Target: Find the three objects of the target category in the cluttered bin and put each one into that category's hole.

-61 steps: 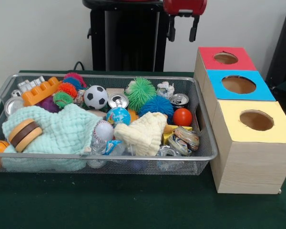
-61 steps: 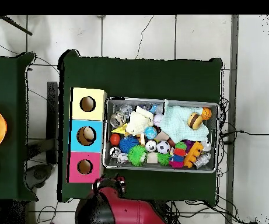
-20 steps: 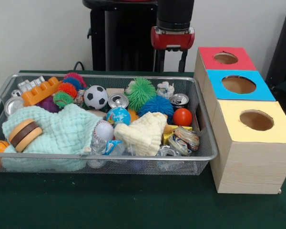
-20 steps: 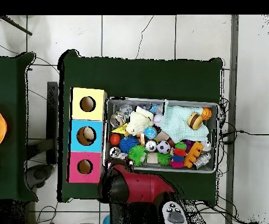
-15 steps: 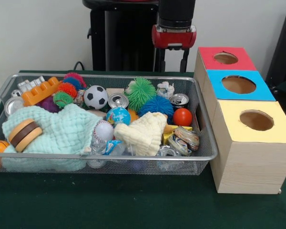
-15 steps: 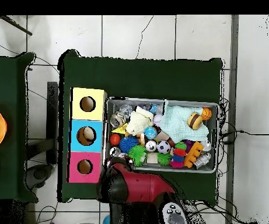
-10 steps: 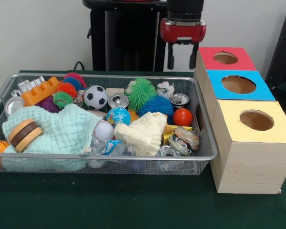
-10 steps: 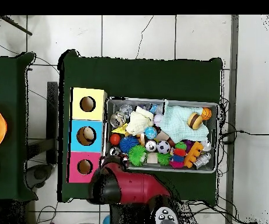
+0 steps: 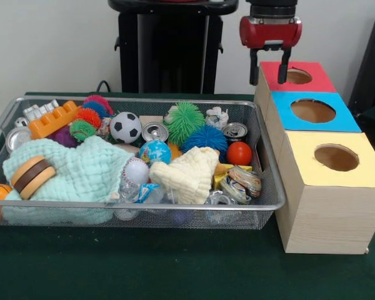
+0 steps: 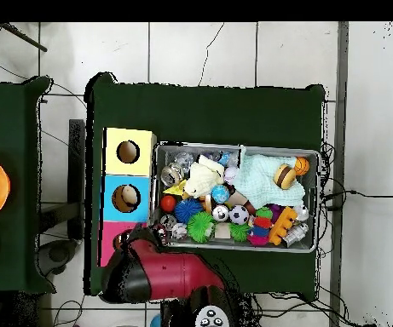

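Starting at the bin's [image 9: 6, 125] left end, toys lie piled under a green cloth [image 9: 81, 175], so one could stay hidden. The gripper [image 9: 269, 74] hangs spread and empty over the red box [image 9: 312, 80], at the table's back right; dropping lower could bump it.

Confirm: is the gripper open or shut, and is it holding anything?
Open and empty. In the front view the gripper hangs over the red box with its two fingers apart and nothing between them.
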Controlling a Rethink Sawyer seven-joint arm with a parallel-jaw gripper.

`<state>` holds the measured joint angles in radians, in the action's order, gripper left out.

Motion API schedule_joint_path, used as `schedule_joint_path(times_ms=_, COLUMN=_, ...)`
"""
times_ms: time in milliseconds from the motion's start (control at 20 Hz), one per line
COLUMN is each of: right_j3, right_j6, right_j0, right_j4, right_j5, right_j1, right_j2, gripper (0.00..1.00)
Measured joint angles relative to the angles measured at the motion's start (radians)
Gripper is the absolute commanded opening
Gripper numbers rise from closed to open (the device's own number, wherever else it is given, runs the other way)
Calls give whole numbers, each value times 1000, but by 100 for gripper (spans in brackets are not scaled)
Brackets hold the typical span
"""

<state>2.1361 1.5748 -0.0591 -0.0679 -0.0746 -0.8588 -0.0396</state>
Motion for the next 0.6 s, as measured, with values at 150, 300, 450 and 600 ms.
schedule_joint_path(times_ms=150, right_j3=-32, right_j6=0, right_j0=29, right_j4=23, right_j5=0, right_j1=27, right_j2=9, gripper=100)
schedule_joint_path(times_ms=300, right_j3=-81, right_j6=0, right_j0=53, right_j4=47, right_j5=-7, right_j1=62, right_j2=27, gripper=100)
schedule_joint_path(times_ms=450, right_j3=-140, right_j6=0, right_j0=57, right_j4=73, right_j5=-44, right_j1=95, right_j2=37, gripper=100)
schedule_joint_path(times_ms=600, right_j3=-194, right_j6=0, right_j0=54, right_j4=89, right_j5=-117, right_j1=115, right_j2=45, gripper=100)
